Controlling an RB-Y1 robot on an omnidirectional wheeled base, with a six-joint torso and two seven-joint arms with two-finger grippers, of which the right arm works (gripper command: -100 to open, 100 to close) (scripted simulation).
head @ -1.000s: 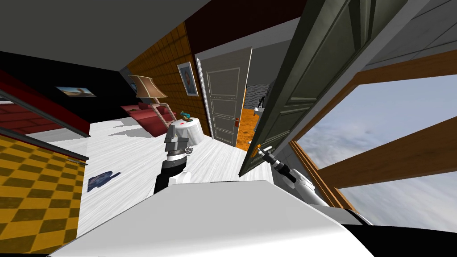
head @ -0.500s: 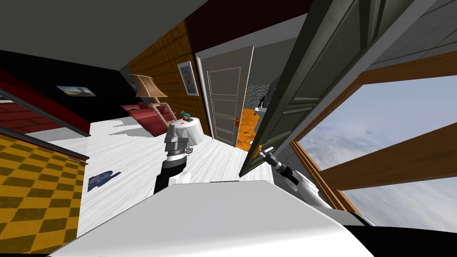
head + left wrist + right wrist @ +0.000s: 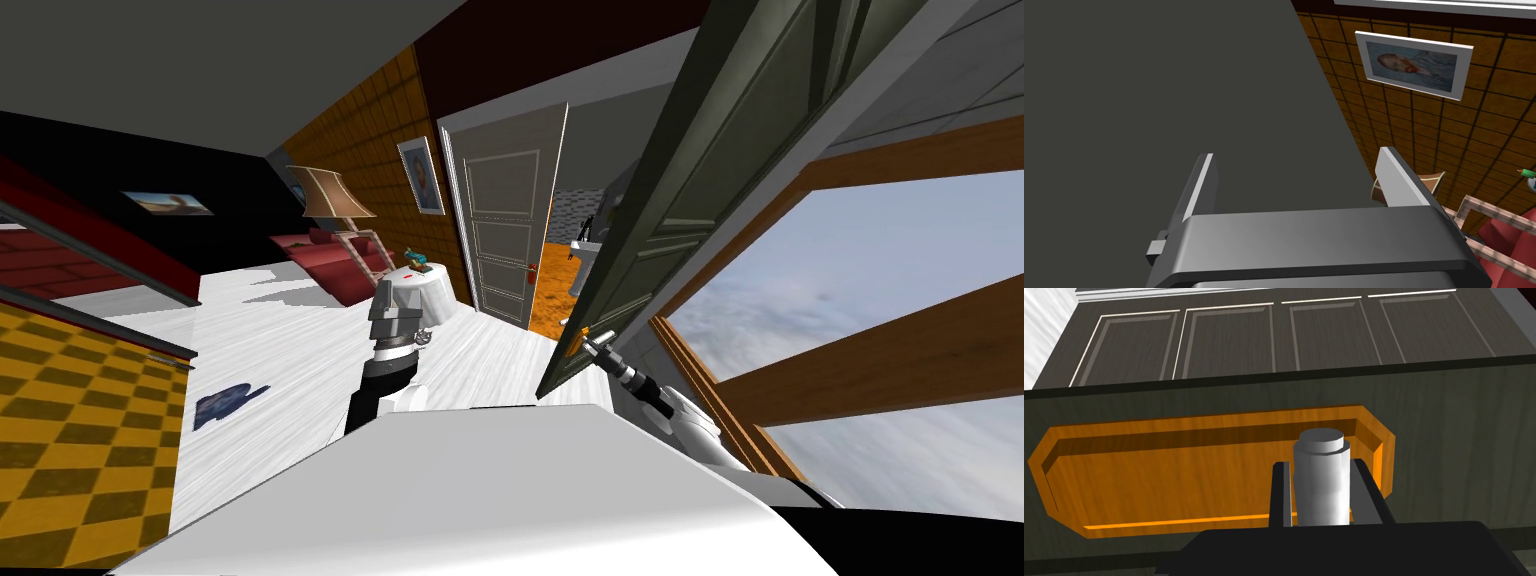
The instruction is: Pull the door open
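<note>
The dark grey-green panelled door [image 3: 700,180] stands partly swung into the room, on my right. Low on its edge is an orange plate [image 3: 571,345] with a grey cylindrical handle [image 3: 1321,480]. In the right wrist view the plate [image 3: 1174,473] lies behind the handle, and the door panels [image 3: 1324,333] rise beyond it. My right gripper [image 3: 1323,498] is shut on the handle, one finger pressing each side; in the head view it [image 3: 592,343] meets the door's edge. My left gripper [image 3: 392,298] is held up in front of my chest, and its fingers [image 3: 1199,190] stand open with nothing between them.
A pale panelled door [image 3: 505,230] stands ajar at the back, with orange floor behind it. A round white table [image 3: 425,290], a red seat [image 3: 340,265] and a lamp [image 3: 330,195] stand ahead on the left. A wood-framed window [image 3: 850,330] runs along the right. A blue item [image 3: 225,403] lies on the white floor.
The door has swung a little further toward me, and my right gripper has drawn slightly back with the handle in it. My left arm has stayed still.
</note>
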